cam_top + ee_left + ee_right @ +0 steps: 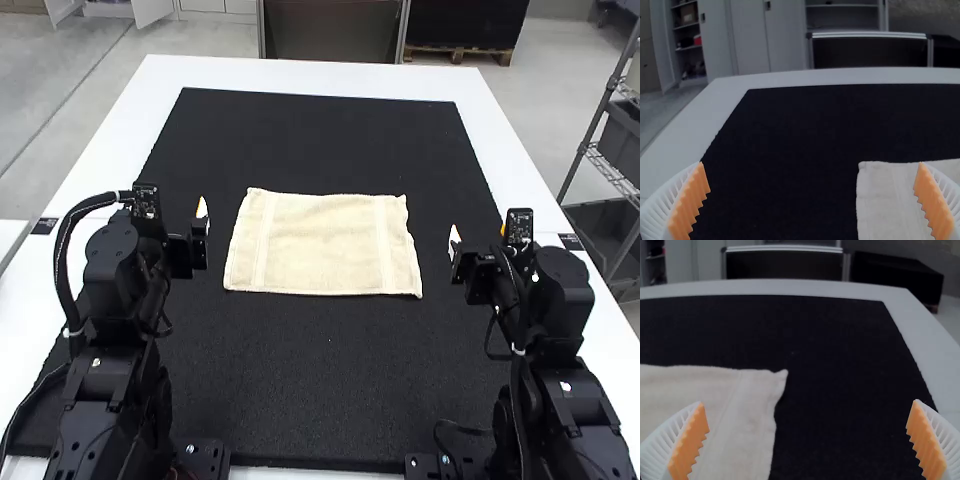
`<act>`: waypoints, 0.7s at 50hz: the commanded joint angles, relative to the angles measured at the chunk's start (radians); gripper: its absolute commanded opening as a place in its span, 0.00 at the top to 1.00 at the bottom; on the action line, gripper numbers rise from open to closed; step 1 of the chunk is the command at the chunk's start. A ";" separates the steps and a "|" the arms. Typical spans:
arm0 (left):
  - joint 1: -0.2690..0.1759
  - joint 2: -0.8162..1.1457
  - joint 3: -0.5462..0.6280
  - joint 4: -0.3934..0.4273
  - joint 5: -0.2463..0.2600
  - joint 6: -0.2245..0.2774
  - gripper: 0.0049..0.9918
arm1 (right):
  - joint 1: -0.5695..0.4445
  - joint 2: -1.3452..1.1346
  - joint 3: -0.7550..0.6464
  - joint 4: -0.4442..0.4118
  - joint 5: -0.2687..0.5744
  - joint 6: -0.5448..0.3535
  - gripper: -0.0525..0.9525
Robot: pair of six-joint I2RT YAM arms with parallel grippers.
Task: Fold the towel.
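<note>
Cream cloth identifies your workpiece: the towel lies spread on the black mat, its long edges facing 12 and 6 o'clock and a woven band running near each short side. You cannot confirm the number of layers. The left gripper is beside the towel, between 9 and 10 o'clock of its centre, fingers wide apart, holding nothing. The right gripper is at 3 o'clock, likewise spread wide and empty. The step in hand appears to be the approach for the first grasp. One sound method is to take the edge at 6 o'clock: align the left gripper with the corner at 8 o'clock and the right gripper with the corner at 4 o'clock. Lower both together, close on a small margin of cloth, and avoid pressing into the mat. Lift evenly, keep the edge lightly taut, carry it toward 12 o'clock and lay it along the far edge before releasing. Note that the far-right corner, at 2 o'clock, pokes out slightly; smooth it first, or the edges may misalign. Unequal pull is likely to skew the fold.
</note>
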 commanded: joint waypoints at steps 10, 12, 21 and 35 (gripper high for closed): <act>-0.011 -0.009 -0.004 0.001 -0.013 0.041 0.03 | -0.014 -0.011 -0.006 -0.012 -0.006 -0.013 0.03; -0.010 -0.010 -0.004 0.003 -0.013 0.041 0.03 | -0.014 -0.012 -0.006 -0.012 -0.006 -0.013 0.03; -0.006 -0.009 -0.004 0.008 -0.013 0.041 0.03 | -0.013 -0.011 -0.006 -0.012 -0.008 -0.013 0.03; -0.006 -0.009 -0.004 0.009 -0.013 0.041 0.03 | -0.013 -0.011 -0.006 -0.011 -0.006 -0.012 0.03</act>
